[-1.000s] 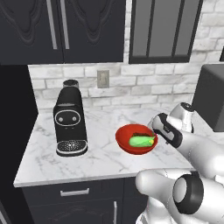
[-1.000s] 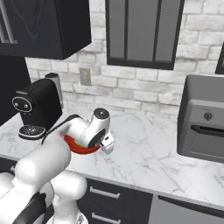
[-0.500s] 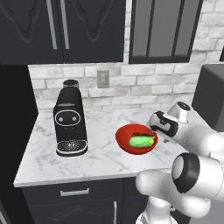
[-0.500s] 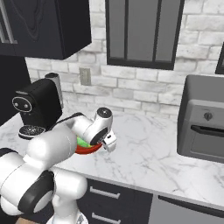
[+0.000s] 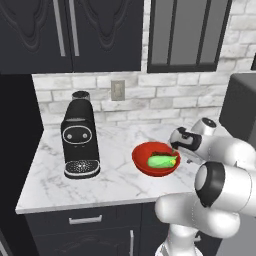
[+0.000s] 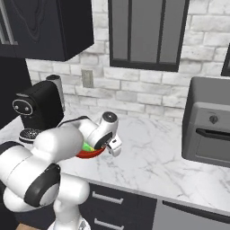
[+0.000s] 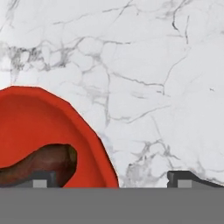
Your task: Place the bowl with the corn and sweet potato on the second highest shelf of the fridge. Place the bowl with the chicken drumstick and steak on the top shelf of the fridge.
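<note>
Even flat rendered light, soft faint shadows (no glare), hand view perhaps pixelated

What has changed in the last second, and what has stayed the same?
The arm has bent its elbow forward and swung the claw a little nearer to the rim of the red bowl. The claw is open and has taken hold of nothing. The bowl, the corn in it and the coffee machine stayed where they were on the marble counter.

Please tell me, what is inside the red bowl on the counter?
The red bowl holds a green corn cob with a yellow tip, and behind it a dark brown chunk. The robot's arm is close to the bowl's right rim, but that part can be seen.
</note>
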You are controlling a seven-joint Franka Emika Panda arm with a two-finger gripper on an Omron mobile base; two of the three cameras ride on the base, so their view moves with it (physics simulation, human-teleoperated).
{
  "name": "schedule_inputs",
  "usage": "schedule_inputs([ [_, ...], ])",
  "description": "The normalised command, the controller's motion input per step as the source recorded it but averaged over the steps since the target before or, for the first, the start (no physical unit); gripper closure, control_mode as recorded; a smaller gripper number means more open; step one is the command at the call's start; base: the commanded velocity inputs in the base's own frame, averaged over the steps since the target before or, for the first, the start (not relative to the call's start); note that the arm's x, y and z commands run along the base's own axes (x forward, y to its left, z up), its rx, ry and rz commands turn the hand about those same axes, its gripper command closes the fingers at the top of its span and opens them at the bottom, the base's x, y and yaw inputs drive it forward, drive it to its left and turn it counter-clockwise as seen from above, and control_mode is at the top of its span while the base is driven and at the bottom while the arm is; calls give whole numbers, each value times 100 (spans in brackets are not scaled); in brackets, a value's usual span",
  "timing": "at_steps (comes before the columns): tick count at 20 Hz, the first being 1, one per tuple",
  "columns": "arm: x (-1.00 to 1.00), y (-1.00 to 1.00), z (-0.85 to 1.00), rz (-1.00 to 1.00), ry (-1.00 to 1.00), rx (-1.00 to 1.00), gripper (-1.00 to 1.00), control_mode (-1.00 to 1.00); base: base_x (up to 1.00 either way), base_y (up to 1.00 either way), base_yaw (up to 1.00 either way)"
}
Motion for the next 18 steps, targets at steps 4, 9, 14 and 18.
schedule_inputs([
  [4,1,0,-24,0,1,0,-100,-100,0,0,0],
  [9,11,0,-19,0,1,0,-100,-100,0,0,0],
  [14,18,12,-18,0,2,0,100,-100,0,0,0],
  [18,24,17,-17,0,4,0,100,-100,0,0,0],
])
